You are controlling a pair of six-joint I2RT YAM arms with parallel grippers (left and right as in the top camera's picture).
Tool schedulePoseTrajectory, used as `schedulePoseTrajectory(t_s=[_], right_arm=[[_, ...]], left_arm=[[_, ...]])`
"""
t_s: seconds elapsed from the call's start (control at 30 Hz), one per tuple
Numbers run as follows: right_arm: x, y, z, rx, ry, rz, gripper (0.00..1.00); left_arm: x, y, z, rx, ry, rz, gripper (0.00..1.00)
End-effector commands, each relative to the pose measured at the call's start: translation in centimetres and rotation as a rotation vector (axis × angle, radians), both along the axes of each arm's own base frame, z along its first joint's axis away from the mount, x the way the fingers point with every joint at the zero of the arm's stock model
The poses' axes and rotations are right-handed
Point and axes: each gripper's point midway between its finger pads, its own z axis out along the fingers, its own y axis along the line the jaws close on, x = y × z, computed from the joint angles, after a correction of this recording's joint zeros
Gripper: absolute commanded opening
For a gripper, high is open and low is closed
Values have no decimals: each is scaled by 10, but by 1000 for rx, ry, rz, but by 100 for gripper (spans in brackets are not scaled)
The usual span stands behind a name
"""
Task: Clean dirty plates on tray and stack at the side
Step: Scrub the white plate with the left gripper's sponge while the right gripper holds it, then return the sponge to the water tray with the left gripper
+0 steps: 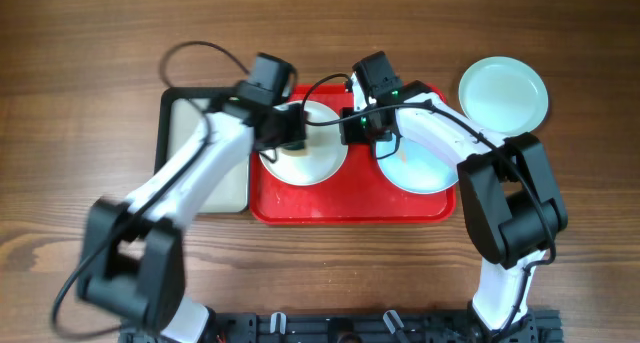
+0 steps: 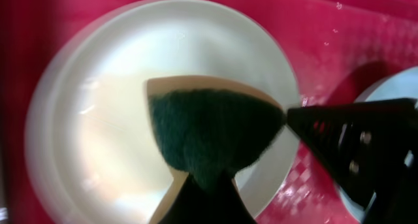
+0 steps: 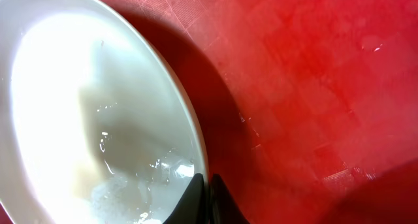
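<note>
On the red tray (image 1: 350, 211) sit a white plate (image 1: 320, 161) and a blue plate (image 1: 422, 175)

The wooden table (image 1: 80, 103) carries a red tray (image 1: 350, 208), grey tray (image 1: 180, 118), pale plate (image 1: 503, 93).

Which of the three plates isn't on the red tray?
The pale blue plate at the far right, lying on the wooden table. The white plate and the other blue plate both sit on the tray.

Both arms are bent inward over the worktop. The left pincer (image 1: 291, 133) is clamped on a sponge (image 2: 209, 129), and the right pincer (image 3: 203, 199) is pinched on a white plate (image 3: 98, 119) at the rim.
</note>
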Motion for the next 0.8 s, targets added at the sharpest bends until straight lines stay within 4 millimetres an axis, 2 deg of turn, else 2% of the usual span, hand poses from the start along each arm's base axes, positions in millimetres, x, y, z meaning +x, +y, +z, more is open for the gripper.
schedulePoseTrajectory(t_s=[0.0, 0.07, 0.13, 0.33, 0.47, 0.6, 0.63, 0.7, 0.77], right_arm=[[-4, 4, -5, 7, 13, 22, 4], [-4, 4, -5, 7, 12, 22, 4], [-4, 4, -5, 7, 13, 22, 4], [-4, 4, -5, 7, 12, 22, 4], [-4, 4, -5, 7, 12, 22, 4], [-4, 4, -5, 7, 12, 22, 6], [-4, 4, -5, 7, 11, 22, 16], [-4, 4, -5, 7, 11, 22, 27], [-4, 4, -5, 6, 12, 22, 30]], left_arm=[[4, 67, 33, 165, -72, 82, 4], [-7, 103, 23, 224, 1, 83, 4], [-14, 127, 11, 253, 44, 80, 4], [-26, 179, -37, 273, 80, 157, 4], [-32, 186, -62, 300, 44, 90, 4], [-33, 186, -67, 305, 36, 74, 4], [-32, 186, -67, 305, 30, 75, 4], [-32, 186, -67, 305, 29, 75, 4], [-32, 186, -67, 305, 29, 75, 4]])
